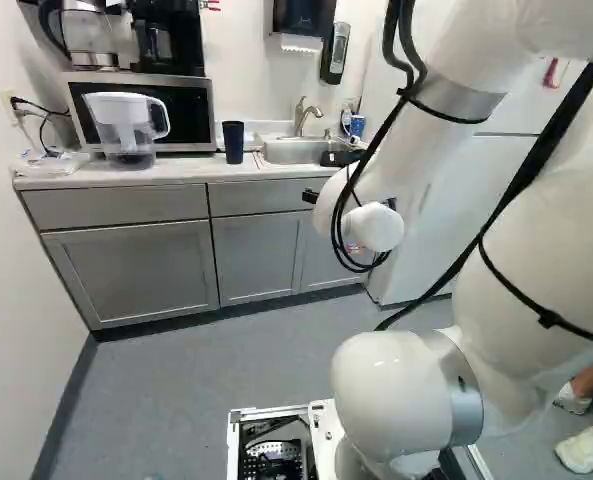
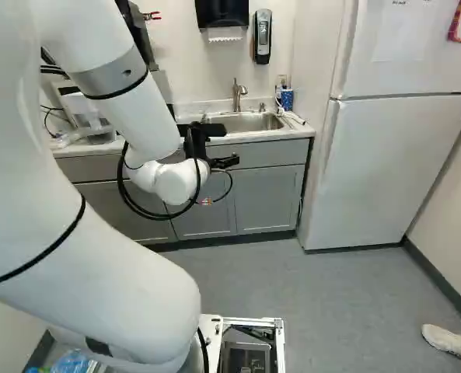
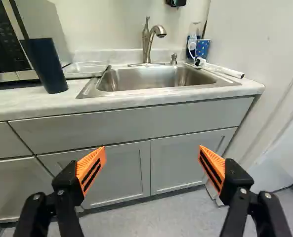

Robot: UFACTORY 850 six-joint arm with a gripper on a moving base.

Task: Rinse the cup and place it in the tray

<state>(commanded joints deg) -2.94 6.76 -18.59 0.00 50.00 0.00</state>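
Your jaws stand wide apart in the wrist view, with nothing held between their ribbed orange pads (image 3: pixel 91 170). Ahead of them, on the pale table (image 3: pixel 42 104), is the tall, dark blue, tapered cup (image 3: pixel 46 66), just beside the shallow clear tray (image 3: pixel 85 68) and the stainless steel sink (image 3: pixel 148 80). It looks like stiff plastic, probably light when empty; expect it to topple if you nudge it high up. Take it from two sides around the middle, leaving the mouth free for rinsing.

In the left base view you see the cup upright, between the silver-and-black microwave (image 1: pixel 190 112) and the sink. It flares towards the rim, so a low grip may let you knock it over, while a snug mid-body hold should resist slipping down. Once wet, the wall will likely turn slippery and any water inside will add weight.

In the right base view your white arm (image 2: pixel 113 280) blocks the cup, but the curved metal faucet (image 2: pixel 238 95) shows plainly; allow for its spout when you bring the cup under.
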